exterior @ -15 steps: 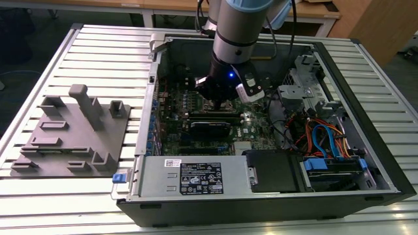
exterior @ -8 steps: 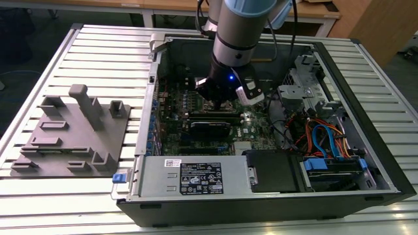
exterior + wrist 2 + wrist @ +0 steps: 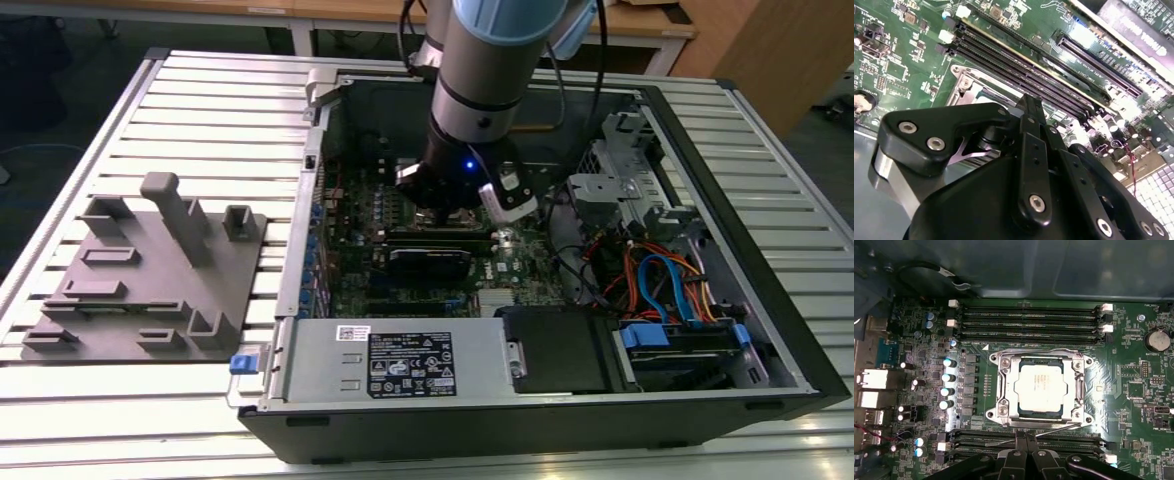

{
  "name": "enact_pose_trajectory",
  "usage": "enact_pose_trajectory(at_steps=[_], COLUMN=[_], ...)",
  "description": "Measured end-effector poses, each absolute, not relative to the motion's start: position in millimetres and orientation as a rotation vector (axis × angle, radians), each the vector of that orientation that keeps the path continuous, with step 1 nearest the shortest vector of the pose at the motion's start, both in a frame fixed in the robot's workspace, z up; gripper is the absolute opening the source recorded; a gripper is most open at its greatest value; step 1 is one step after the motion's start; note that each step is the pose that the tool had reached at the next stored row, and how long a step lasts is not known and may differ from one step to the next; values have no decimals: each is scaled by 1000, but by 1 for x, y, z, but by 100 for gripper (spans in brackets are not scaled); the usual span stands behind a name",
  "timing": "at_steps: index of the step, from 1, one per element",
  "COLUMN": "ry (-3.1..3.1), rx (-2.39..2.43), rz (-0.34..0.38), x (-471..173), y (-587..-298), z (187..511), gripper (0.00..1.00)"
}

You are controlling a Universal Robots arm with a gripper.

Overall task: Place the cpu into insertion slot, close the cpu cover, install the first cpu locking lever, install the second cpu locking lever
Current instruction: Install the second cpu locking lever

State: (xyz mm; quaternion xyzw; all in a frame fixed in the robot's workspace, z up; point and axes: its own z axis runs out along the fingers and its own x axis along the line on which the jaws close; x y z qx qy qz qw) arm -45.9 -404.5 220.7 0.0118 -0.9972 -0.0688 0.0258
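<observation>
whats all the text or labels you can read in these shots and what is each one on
None reads with confidence.
Black-and-white label on the silver metal power supply box: too small.
Faint print on the silver-grey square cpu: blurred.
White lettering on the green circuit board: too small.
Pale lettering on the black card: blurred.

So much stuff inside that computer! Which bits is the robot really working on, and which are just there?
Part of the job:
- cpu, seated in the insertion slot
- cpu cover, closed around it
- a thin locking lever beside the socket
- hand, just by that lever

Just there:
- memory slots
- grey fixture tray
- power supply
- coloured cables
</observation>
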Motion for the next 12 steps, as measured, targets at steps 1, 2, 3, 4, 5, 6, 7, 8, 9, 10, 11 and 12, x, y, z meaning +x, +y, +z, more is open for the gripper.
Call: enact_pose_trajectory(at_steps=[1, 2, 3, 4, 5, 6, 7, 8, 9, 10, 11, 12], ry=[-3082, -3082, -3081, -3081, -3081, -3081, -3080, -3080, -3080, -3080, -3079, -3079], rx=[37, 37, 37, 37, 37, 37, 37, 38, 38, 38, 38, 38], rz=[-218, -223, -228, -232, -236, -242, -246, -250, -253, -255, -257, -257], x=[-46, -47, -48, -49, -50, -50, -51, -52, -53, -53, -53, -53], y=[-405, -406, -406, -406, -406, -406, -406, -406, -406, -406, -406, -406], z=[221, 221, 220, 220, 220, 220, 220, 220, 220, 219, 219, 219], gripper=[10, 10, 10, 10, 10, 10, 10, 10, 10, 10, 10, 10])
